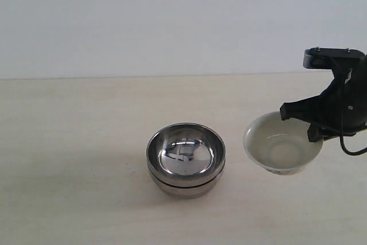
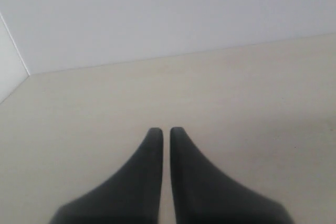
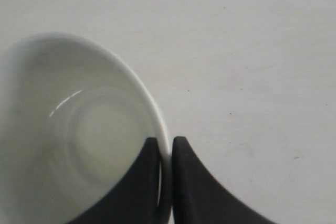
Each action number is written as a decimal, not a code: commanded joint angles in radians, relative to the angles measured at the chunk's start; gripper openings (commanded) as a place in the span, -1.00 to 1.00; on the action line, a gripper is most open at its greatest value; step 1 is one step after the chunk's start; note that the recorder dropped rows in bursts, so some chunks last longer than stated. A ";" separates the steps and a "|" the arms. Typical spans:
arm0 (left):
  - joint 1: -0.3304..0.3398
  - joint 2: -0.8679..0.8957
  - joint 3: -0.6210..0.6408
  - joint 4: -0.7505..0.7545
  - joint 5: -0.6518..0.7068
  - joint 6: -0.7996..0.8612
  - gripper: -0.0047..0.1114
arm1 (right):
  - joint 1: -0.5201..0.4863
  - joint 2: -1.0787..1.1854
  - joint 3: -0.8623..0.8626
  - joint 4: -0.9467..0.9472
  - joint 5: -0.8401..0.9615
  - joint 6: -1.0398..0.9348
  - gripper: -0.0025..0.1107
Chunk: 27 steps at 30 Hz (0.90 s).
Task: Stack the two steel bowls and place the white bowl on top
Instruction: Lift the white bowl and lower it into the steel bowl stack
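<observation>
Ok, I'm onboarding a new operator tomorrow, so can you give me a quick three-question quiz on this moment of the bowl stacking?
1. True or false: the two steel bowls are nested one inside the other.
2. Where does the right end effector grip the white bowl?
A) on its rim
B) under its base
C) nowhere, it hangs open above the bowl
3. Fill in: the left end effector is shut and holds ____.

Key: 1 true; 2 A; 3 nothing.
</observation>
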 commanded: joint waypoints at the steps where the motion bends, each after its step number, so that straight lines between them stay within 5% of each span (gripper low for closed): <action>1: 0.002 -0.004 0.003 -0.007 -0.008 -0.010 -0.85 | -0.004 -0.046 -0.023 0.058 0.013 -0.029 -0.96; 19: 0.002 -0.004 0.003 -0.007 -0.008 -0.010 -0.85 | -0.002 -0.123 -0.098 0.501 0.061 -0.301 -0.96; 27: 0.002 -0.004 0.003 -0.007 -0.008 -0.010 -0.85 | 0.087 -0.119 -0.098 0.526 0.017 -0.312 -0.96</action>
